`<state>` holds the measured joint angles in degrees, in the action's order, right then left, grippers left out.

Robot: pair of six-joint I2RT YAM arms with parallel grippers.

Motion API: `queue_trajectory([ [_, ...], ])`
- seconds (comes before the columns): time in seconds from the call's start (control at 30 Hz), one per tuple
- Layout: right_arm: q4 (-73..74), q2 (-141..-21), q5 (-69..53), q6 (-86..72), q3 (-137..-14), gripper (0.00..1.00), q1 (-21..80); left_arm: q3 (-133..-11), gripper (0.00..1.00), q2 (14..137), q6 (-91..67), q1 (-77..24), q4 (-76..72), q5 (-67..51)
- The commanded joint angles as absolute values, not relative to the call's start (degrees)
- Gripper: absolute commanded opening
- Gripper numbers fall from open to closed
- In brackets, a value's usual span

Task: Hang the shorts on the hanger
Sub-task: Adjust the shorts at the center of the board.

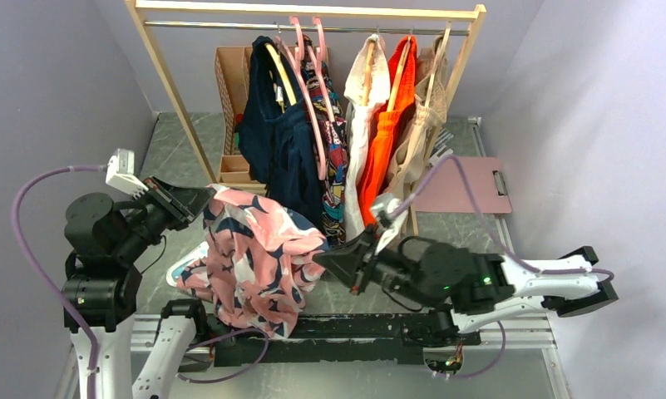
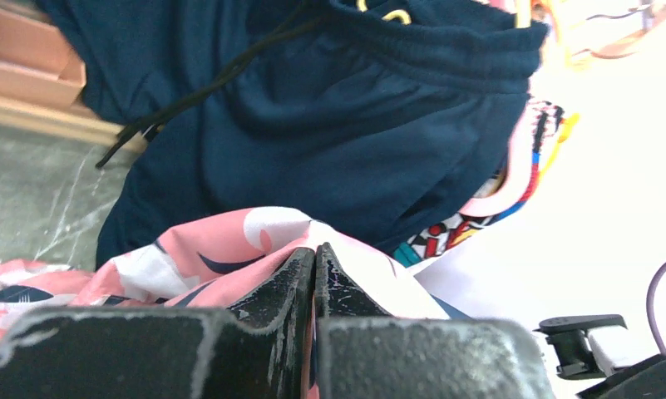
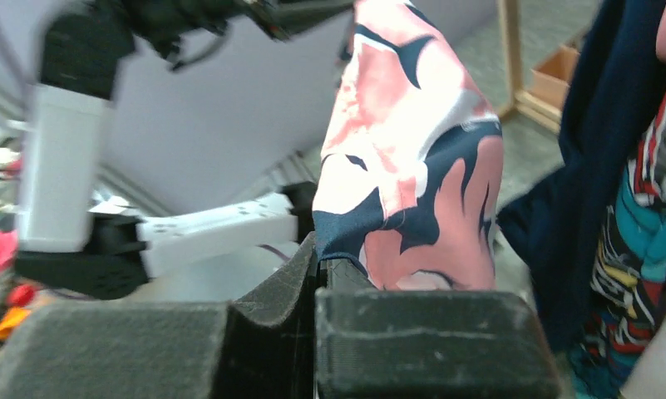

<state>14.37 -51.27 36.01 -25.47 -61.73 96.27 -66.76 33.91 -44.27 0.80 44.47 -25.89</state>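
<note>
The pink shorts [image 1: 250, 253] with navy and white print hang in the air between my two grippers, in front of the clothes rack. My left gripper [image 1: 203, 202] is shut on their upper left edge; its wrist view shows the pink fabric [image 2: 229, 245] pinched between the closed fingers. My right gripper [image 1: 325, 259] is shut on their right edge; its wrist view shows the shorts [image 3: 412, 166] rising from the closed jaws. The pale-pink hanger [image 1: 306, 75] hangs on the rail just behind the shorts, between a navy garment and a multicolour one.
The wooden rack [image 1: 180, 100] carries navy [image 1: 275, 141], multicolour [image 1: 333, 150], white [image 1: 362, 108], orange [image 1: 387, 125] and beige garments. A cardboard box [image 1: 229, 83] stands behind it at left. A pink clipboard [image 1: 466, 187] lies on the floor at right.
</note>
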Motion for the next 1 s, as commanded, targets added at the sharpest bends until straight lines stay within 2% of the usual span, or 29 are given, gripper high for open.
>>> queue_trajectory([
  [0.0,17.3,-48.9,25.3,-19.7,-67.3,0.00,100.0,-67.1,0.07,34.0,-48.4,0.4,37.7,-28.5],
  [0.23,16.2,-52.3,20.0,-11.9,-78.0,0.00,100.0,-65.3,0.07,37.0,-51.2,0.4,29.6,-34.7],
  [0.4,15.1,-52.7,35.2,-8.9,-76.8,0.00,100.0,-64.9,0.07,38.6,-49.2,0.4,28.3,-37.6],
  [0.57,19.5,-54.3,50.0,-8.4,-72.8,0.00,100.0,-59.0,0.07,38.2,-48.8,0.4,25.3,-41.1],
  [0.67,27.0,-54.3,54.5,-13.1,-68.9,0.00,100.0,-52.9,0.07,36.9,-48.8,0.2,23.8,-41.8],
  [0.77,38.0,-53.5,57.4,-24.8,-65.0,0.00,99.9,-46.7,0.07,35.5,-49.2,-0.5,21.8,-41.8],
  [0.87,45.8,-52.1,55.0,-35.4,-60.3,0.00,99.9,-42.2,0.07,35.4,-48.6,-2.6,21.0,-39.7],
  [0.97,47.5,-51.9,49.4,-39.1,-56.5,0.00,99.9,-38.7,0.07,36.4,-48.7,-5.2,19.0,-37.0],
])
